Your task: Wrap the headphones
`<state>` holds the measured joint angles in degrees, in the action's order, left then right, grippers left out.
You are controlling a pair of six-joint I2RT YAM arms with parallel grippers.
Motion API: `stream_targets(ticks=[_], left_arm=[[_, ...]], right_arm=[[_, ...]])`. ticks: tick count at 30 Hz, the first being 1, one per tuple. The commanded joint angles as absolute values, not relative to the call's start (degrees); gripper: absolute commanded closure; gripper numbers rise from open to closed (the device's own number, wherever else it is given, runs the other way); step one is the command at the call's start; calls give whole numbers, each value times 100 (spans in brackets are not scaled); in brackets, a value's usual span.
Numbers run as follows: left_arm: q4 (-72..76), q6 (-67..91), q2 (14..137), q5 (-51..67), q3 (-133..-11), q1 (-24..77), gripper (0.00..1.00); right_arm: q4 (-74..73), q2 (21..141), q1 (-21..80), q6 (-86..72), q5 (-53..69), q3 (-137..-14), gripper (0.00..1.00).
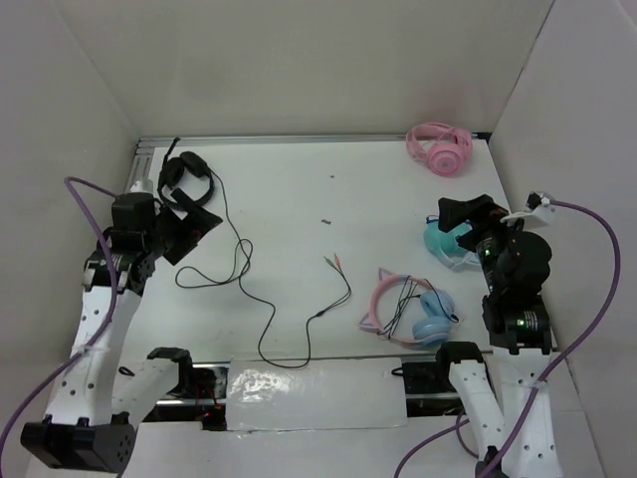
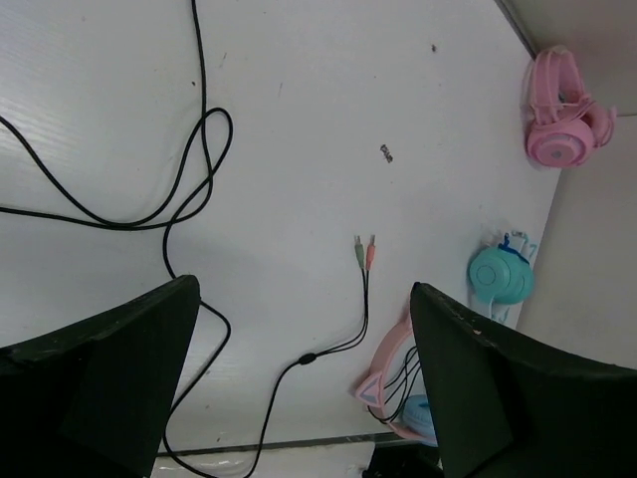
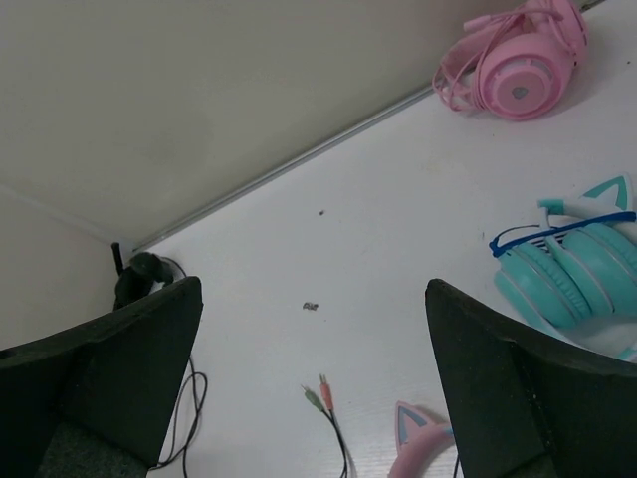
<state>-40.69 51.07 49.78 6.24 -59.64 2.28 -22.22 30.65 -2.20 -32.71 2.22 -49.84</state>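
The black headphones (image 1: 187, 177) lie at the table's far left; an earcup also shows in the right wrist view (image 3: 139, 276). Their thin black cable (image 1: 261, 321) loops across the table (image 2: 189, 169) and ends in green and pink plugs (image 1: 333, 261) (image 2: 363, 249) (image 3: 320, 390). My left gripper (image 1: 191, 224) hovers just in front of the headphones, open and empty (image 2: 304, 299). My right gripper (image 1: 460, 217) is open and empty (image 3: 314, 294) at the right, above the teal headphones.
Pink headphones (image 1: 438, 147) (image 3: 513, 60) lie at the back right. Teal headphones (image 1: 443, 244) (image 2: 498, 274) lie under my right gripper. Pink-and-blue cat-ear headphones (image 1: 408, 311) (image 2: 390, 370) lie at the front right. White walls enclose the table. A shiny patch (image 1: 314, 398) marks the front edge.
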Motion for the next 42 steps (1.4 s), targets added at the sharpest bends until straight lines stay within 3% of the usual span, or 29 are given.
stream_targets(ticks=[1,13,23,30,42], left_arm=[[-4016,5133,5674,562,-6388,124,1],[-4735,6362,9112,36,-8058,-808,1],[-5982,7749,12239,27,-10859,-1002,4],[-6188,8744,12955,-158,-11285,-1055,5],[-5476,8543,12911,26,-11136,-1230,3]], right_arm=[[-2136,3269,-237,-2902,430,-5274,0],[-1477,4069,-246,-2945,97,-5238,0],[-1679,5071,-272,-2628,185,-5581,0],[-1468,5194,-299,-2505,18,-5458,0],[-1503,5642,-299,-2276,580,-5581,0]])
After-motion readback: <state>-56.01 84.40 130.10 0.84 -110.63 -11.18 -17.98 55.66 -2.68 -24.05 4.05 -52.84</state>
